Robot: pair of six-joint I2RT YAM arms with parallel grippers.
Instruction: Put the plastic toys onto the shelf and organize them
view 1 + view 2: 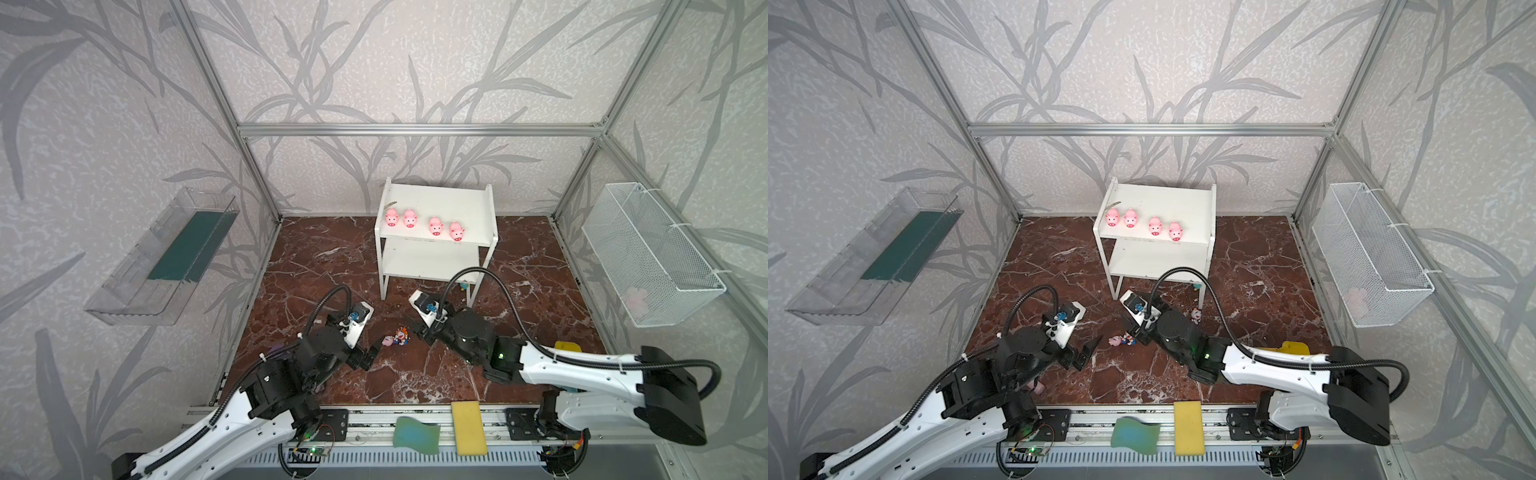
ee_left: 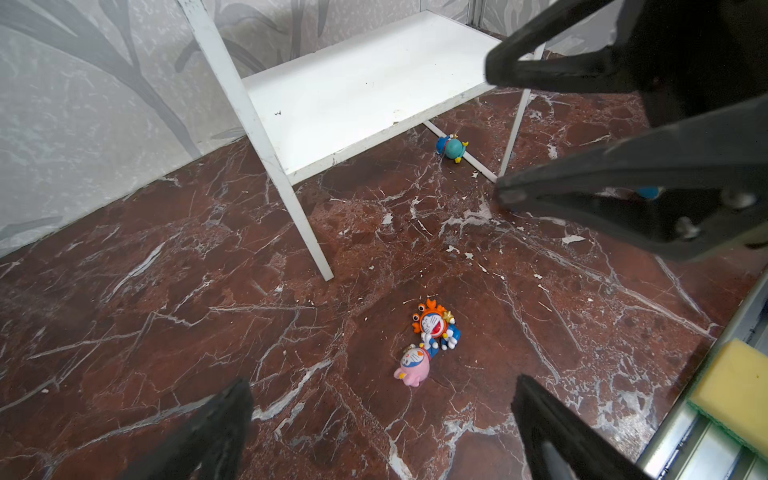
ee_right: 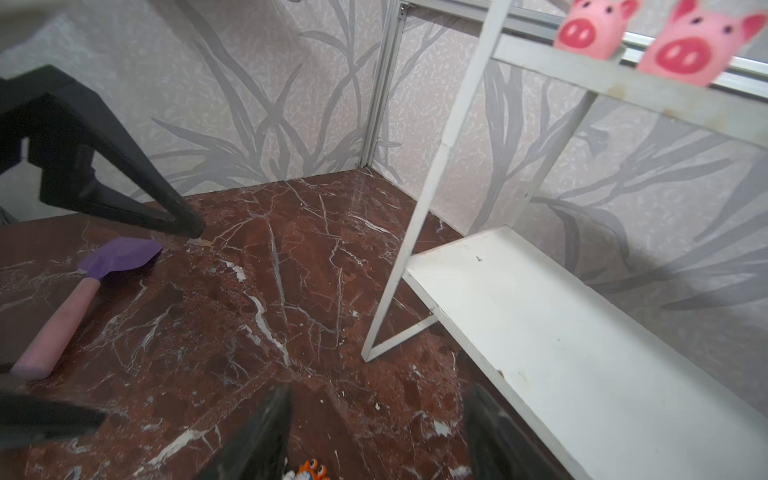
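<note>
Several pink pigs (image 1: 424, 224) stand in a row on the top board of the white shelf (image 1: 440, 199); its lower board (image 2: 365, 91) is bare. On the marble floor a pink figurine (image 2: 413, 365) and an orange one (image 2: 434, 326) lie touching. My left gripper (image 2: 384, 384) stands open just left of them, nothing between its fingers. My right gripper (image 3: 380, 390) is open to their right, with the orange figurine (image 3: 309, 469) near one finger. A teal figurine (image 2: 451, 148) lies under the shelf. A white-blue figurine (image 1: 1196, 316) lies behind the right arm.
A purple-and-pink toy shovel (image 3: 83, 291) lies on the floor by the left arm. A yellow sponge (image 1: 468, 428) and a green sponge (image 1: 415, 436) rest on the front rail. A wire basket (image 1: 648, 253) hangs on the right wall, a clear tray (image 1: 166, 257) on the left.
</note>
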